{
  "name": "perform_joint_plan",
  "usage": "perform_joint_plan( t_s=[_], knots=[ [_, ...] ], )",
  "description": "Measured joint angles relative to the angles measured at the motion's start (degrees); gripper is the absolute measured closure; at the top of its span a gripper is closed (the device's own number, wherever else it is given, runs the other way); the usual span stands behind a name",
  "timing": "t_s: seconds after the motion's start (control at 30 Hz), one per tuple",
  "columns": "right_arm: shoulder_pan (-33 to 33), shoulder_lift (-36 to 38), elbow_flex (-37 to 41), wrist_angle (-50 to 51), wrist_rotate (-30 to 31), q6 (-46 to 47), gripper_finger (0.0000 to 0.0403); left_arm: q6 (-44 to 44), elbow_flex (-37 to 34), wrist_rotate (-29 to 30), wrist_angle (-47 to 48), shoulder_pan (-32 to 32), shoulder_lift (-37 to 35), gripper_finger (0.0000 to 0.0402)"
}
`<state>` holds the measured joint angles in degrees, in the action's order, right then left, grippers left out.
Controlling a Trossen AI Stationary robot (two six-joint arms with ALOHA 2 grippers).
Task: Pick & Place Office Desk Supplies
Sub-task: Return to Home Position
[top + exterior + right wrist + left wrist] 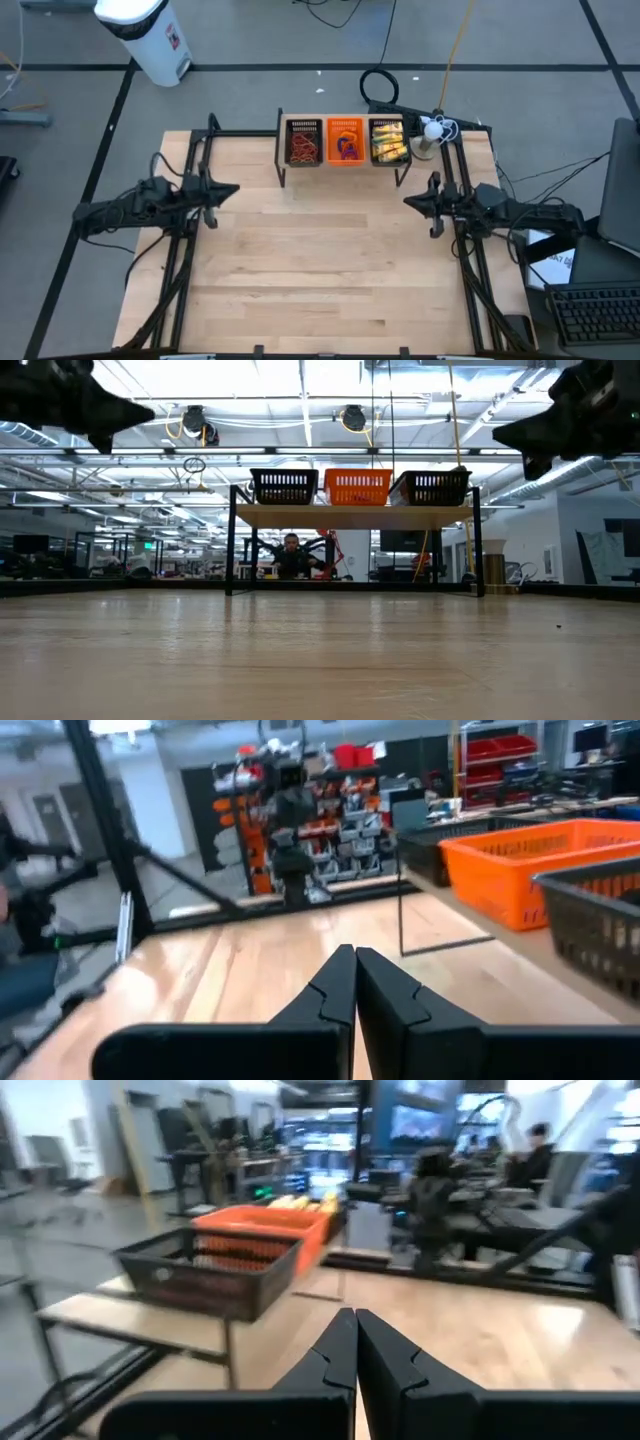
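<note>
Wooden table [320, 290] spreads between the left gripper [232, 190] and right gripper [408, 201], each with fingers pressed together. Beyond, on the shelf [350, 515], office desk supplies [346, 148] fill three trays [283, 487]; the yellow packs in the right tray look stiff, likely best gripped across the body.

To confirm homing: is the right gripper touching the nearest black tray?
Apart. The high view shows bare table between the right gripper and the black tray.

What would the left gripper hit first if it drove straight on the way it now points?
Nothing close, it seems. The left gripper, shut, points across the table, just past the front of the shelf. First in line is probably the right gripper, facing it, though heights and depth are hard to judge.
</note>
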<state>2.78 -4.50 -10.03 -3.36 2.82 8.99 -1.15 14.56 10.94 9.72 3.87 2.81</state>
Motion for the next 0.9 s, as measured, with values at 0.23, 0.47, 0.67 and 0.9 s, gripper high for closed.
perform_joint_plan(
  t_s=[0.23, 0.47, 0.67, 0.9],
  knots=[
    [-0.59, 0.12, 4.26, -4.18, -4.19, 0.10, 0.0403, -0.77, -3.40, -1.46, -0.87, -2.28, -0.47, 0.0401],
    [-0.54, 0.12, 8.99, -10.64, -4.47, 3.32, 0.0403, -1.75, -8.34, -1.51, -0.89, -2.68, -1.66, 0.0401],
    [-0.50, 0.12, 8.97, -11.31, -4.15, 5.18, 0.0403, -2.12, -10.68, -1.55, -2.69, -2.68, -2.46, 0.0401],
    [0.25, 0.12, 9.08, -7.38, -1.38, 6.74, 0.0403, -1.38, -11.64, -2.98, -5.90, -2.68, -2.46, 0.0401]
  ],
)
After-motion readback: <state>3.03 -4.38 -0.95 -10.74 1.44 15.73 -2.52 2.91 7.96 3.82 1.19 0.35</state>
